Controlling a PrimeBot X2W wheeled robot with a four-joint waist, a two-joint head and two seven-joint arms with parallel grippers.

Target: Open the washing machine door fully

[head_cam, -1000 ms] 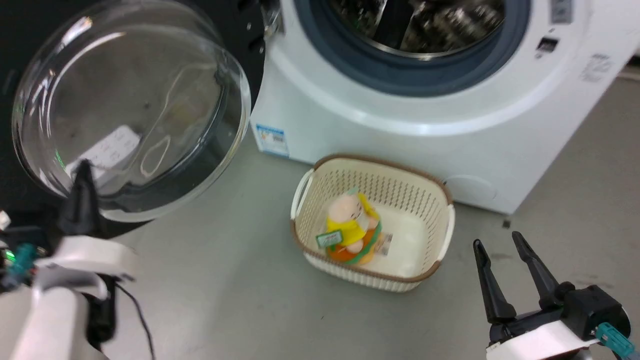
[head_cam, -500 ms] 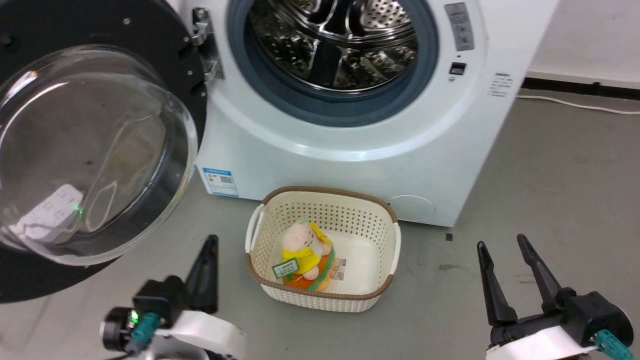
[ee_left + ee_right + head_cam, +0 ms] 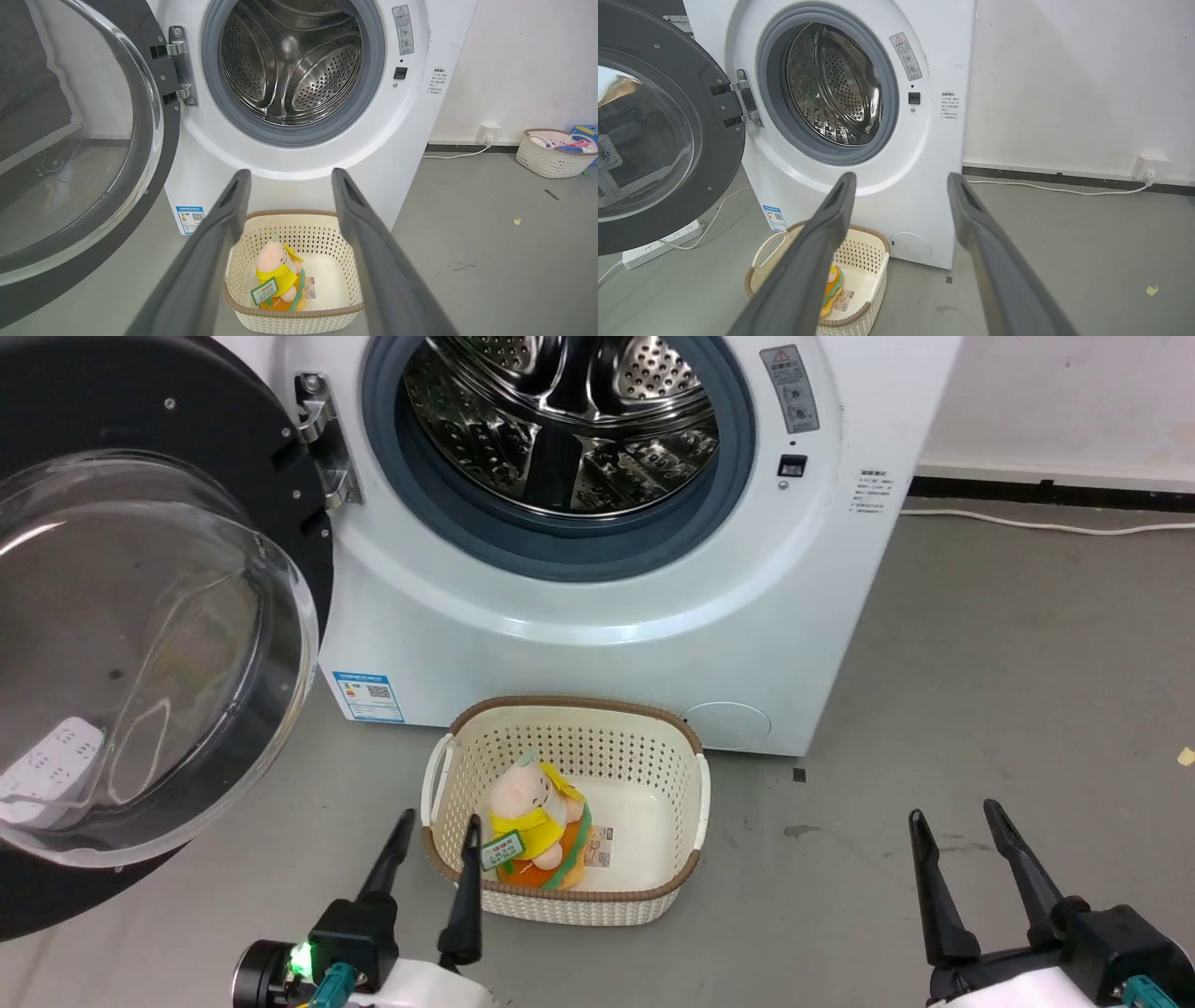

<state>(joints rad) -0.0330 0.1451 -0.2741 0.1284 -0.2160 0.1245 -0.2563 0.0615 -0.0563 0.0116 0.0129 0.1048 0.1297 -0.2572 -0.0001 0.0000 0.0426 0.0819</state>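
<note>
The left gripper holds its two jaws spread with nothing between them, low and near, just left of the cream basket. The right gripper also has its two jaws spread wide and empty, near and well to the right over bare floor.

One plush toy sits in the basket, which stands on the floor just in front of the one washing machine. On the washer's front are one blue label at lower left and one small round flap at lower right. Its steel drum is uncovered. The one washing machine door hangs swung out to the left on its metal hinge, its glass bowl bulging toward the near side. In the left wrist view a second basket stands far right by the wall.

A second ago the left gripper was up at the door's glass with its jaws pressed together. Half a second ago it was down beside the basket, still closed; now it is parted. The right gripper has shifted and turned a little, still open. The head camera has turned, so more of the drum shows.
</note>
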